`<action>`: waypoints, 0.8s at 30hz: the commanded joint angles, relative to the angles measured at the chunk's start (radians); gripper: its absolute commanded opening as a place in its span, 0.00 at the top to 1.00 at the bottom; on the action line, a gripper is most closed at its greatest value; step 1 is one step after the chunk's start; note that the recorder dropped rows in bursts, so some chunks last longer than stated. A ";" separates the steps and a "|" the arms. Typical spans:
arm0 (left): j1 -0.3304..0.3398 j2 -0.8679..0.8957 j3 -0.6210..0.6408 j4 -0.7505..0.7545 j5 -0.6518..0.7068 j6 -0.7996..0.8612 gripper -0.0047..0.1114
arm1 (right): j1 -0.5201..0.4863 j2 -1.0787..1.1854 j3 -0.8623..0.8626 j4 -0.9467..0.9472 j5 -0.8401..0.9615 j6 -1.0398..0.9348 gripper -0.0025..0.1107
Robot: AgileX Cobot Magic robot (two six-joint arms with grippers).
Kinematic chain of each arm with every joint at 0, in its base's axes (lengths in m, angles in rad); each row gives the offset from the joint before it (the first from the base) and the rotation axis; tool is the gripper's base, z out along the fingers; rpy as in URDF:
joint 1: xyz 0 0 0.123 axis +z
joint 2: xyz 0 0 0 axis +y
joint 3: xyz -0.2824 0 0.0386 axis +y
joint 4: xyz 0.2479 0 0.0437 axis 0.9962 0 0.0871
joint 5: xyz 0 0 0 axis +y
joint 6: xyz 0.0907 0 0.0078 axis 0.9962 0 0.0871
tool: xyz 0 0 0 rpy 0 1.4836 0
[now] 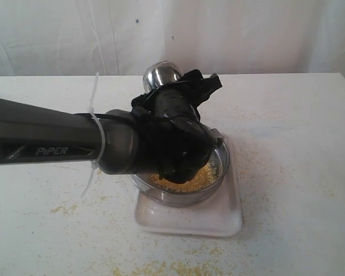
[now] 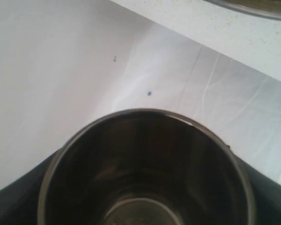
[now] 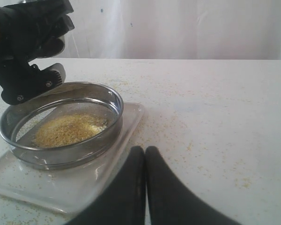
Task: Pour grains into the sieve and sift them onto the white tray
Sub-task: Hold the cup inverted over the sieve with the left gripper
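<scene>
Right now your left tool (image 1: 178, 92) is clamped on the steel cup (image 1: 161, 75), which sits tipped above the far edge of the sieve (image 1: 221, 169) with its rounded base showing on top. In the left wrist view you look straight into the cup's mouth, and its inside shows as bare dark steel. The grains (image 1: 190, 181) lie in a yellow heap on the sieve's mesh, towards the side under the left arm. The sieve rests on the white tray (image 1: 190, 221), which stands near the middle of the counter (image 1: 287, 144). More grains are scattered on the counter around the tray. Your right tool (image 3: 145, 159) is raised over the counter, near the tray's corner, with its two fingers pressed together and nothing between them.
</scene>
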 commanded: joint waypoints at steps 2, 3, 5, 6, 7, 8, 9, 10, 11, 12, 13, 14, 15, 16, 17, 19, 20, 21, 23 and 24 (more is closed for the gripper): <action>-0.003 0.012 0.003 0.041 0.009 -0.056 0.96 | -0.007 -0.006 0.005 -0.004 -0.008 0.004 0.98; -0.017 0.012 0.003 0.041 0.027 -0.053 0.96 | -0.007 -0.006 0.005 -0.004 -0.008 0.004 0.98; -0.037 0.012 0.003 0.062 0.052 -0.060 0.96 | -0.007 -0.006 0.005 -0.004 -0.008 0.004 0.98; -0.042 0.013 0.003 0.062 0.048 -0.063 0.96 | -0.007 -0.006 0.005 -0.004 -0.008 0.004 0.98; -0.038 0.017 0.003 0.062 0.038 -0.063 0.96 | -0.007 -0.006 0.005 -0.004 -0.008 0.004 0.98; -0.029 0.019 0.003 0.062 0.031 -0.063 0.96 | -0.007 -0.006 0.005 -0.004 -0.008 0.004 0.98; -0.026 0.019 0.003 0.062 0.036 -0.061 0.96 | -0.007 -0.006 0.005 -0.004 -0.008 0.004 0.98; -0.023 0.019 0.003 0.062 0.048 -0.061 0.96 | -0.007 -0.006 0.005 -0.004 -0.008 0.004 0.98; -0.025 0.019 0.003 0.062 0.059 -0.061 0.96 | -0.007 -0.006 0.005 -0.004 -0.008 0.004 0.98; -0.030 0.019 0.003 0.062 0.075 -0.061 0.96 | -0.007 -0.006 0.005 -0.004 -0.008 0.004 0.98; -0.030 0.019 0.003 0.062 0.080 -0.061 0.96 | -0.007 -0.006 0.005 -0.004 -0.008 0.004 0.98; -0.032 0.019 0.003 0.062 0.080 -0.061 0.96 | -0.007 -0.006 0.005 -0.004 -0.008 0.004 0.98; -0.030 0.019 0.003 0.062 0.080 -0.061 0.96 | -0.007 -0.006 0.005 -0.004 -0.008 0.004 0.98; -0.030 0.019 0.003 0.062 0.082 -0.061 0.96 | -0.007 -0.006 0.005 -0.004 -0.008 0.004 0.98; -0.034 0.015 0.003 0.062 0.081 -0.061 0.96 | -0.007 -0.006 0.005 -0.004 -0.008 0.004 0.98; -0.044 0.013 0.003 0.062 0.067 -0.082 0.96 | -0.007 -0.006 0.005 -0.004 -0.008 0.004 0.98; -0.039 0.013 0.003 0.062 0.054 -0.086 0.96 | -0.007 -0.006 0.005 -0.004 -0.008 0.004 0.98; -0.030 0.020 0.003 0.062 0.047 -0.086 0.96 | -0.007 -0.006 0.005 -0.004 -0.008 0.004 0.98; -0.022 0.025 0.003 0.057 0.064 -0.086 0.96 | -0.007 -0.006 0.005 -0.004 -0.008 0.004 0.98; -0.031 0.025 0.003 0.054 0.079 -0.086 0.96 | -0.007 -0.006 0.005 -0.004 -0.008 0.004 0.98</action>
